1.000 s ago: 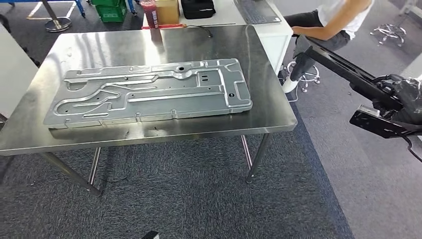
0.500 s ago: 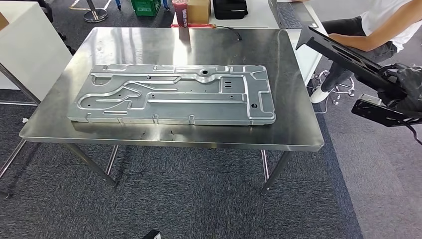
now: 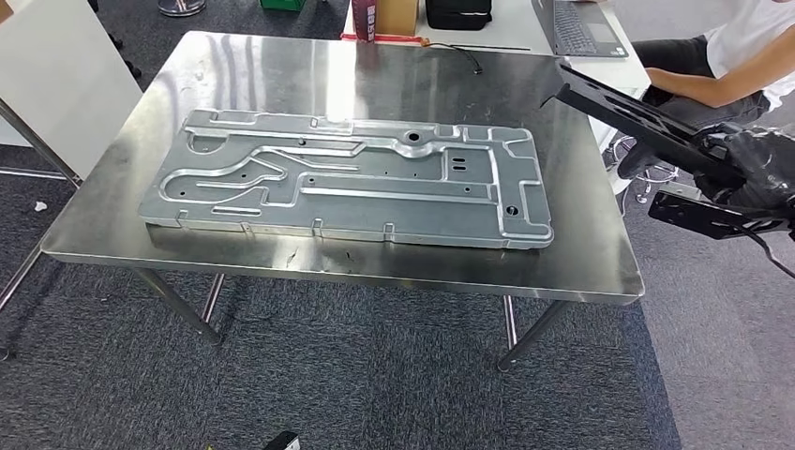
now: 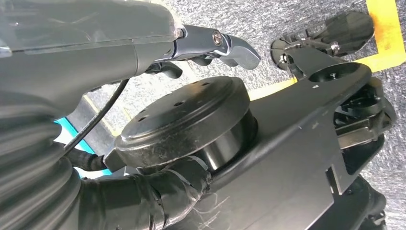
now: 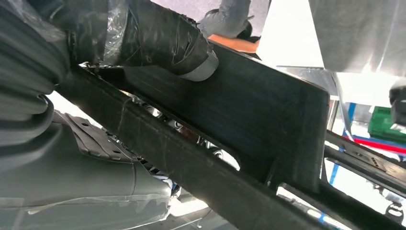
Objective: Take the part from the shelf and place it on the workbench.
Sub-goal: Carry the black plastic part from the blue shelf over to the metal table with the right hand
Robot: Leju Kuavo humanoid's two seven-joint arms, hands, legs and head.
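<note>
Since the earlier frames the whole head view has shifted, so the robot's camera has turned or stepped; the steel workbench (image 3: 581, 253) now sits more squarely ahead, and the things on it have not themselves moved. A large pressed metal panel (image 3: 356, 178) lies flat across the bench top, taking up most of its middle. At the right side of the head view, the robot's right hand (image 3: 755, 169), wrapped in dark covering, holds the part (image 3: 628, 108), a long black flat bracket that slants up and away from the hand, its far end reaching just over the bench's right edge, above the surface and not touching it. The right wrist view shows dark fingers (image 5: 163, 38) closed over the black bar. The left hand (image 4: 210, 45) appears in the left wrist view beside dark parts of the robot's own body; whether its fingers are spread or curled cannot be told. A seated person (image 3: 722, 66) is beyond the bench at the far right, near a laptop (image 3: 581, 23). The step in hand looks like the carry to the bench, with placing not yet done. The next move likely calls for bringing the part over bare steel at the right end, clear of the panel, then lowering it flat before letting go.
</note>
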